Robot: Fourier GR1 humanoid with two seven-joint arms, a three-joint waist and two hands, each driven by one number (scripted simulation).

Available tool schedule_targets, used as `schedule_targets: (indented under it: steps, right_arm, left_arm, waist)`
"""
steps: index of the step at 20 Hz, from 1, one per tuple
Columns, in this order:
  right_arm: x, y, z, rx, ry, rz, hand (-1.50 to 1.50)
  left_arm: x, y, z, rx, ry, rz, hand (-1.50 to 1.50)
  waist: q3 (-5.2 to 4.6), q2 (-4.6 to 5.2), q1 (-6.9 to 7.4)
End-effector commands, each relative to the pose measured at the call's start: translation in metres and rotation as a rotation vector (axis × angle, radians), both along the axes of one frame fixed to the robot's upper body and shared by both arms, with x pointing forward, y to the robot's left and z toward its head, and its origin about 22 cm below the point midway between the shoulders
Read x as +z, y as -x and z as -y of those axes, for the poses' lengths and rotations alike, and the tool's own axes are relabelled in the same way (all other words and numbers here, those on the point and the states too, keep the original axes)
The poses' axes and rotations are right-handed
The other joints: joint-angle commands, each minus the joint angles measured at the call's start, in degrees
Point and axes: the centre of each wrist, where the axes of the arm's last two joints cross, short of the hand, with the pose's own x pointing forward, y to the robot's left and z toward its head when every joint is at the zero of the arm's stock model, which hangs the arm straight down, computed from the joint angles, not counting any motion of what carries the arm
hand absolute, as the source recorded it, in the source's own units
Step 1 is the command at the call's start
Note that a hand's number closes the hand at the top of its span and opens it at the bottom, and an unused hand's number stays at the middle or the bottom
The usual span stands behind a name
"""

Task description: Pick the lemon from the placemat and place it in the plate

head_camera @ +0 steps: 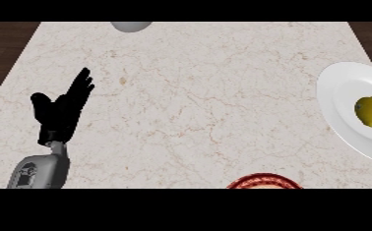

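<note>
Lemon [364, 111] seems to lie in the plate [341, 85], half cut off at the view's edge, so it might roll; left robot hand [62, 108] rests open, empty.

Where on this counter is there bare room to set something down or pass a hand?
The widest bare patch is the counter's middle, bordered by the resting left hand at the left, the grey object at the far edge, the plate at the right and the placemat at the near edge. It is crowded only at the right edge, where the plate holds the lemon.
</note>
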Motion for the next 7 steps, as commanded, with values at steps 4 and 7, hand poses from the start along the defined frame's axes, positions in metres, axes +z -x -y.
schedule_targets:
  steps: [4,7]
  right_arm:
    - [0.002,0.023,0.014,0.077,-0.001,0.031,-1.5]
    - [-0.012,0.025,0.01,0.066,0.008,0.01,-1.5]
  left_arm:
    - [0.007,-0.001,-0.007,0.003,-0.017,-0.001,0.0]
    - [0.002,-0.004,0.007,0.005,0.024,-0.008,0.0]
  waist:
    - [0.11,0.13,0.32]
    - [0.14,0.19,0.33]
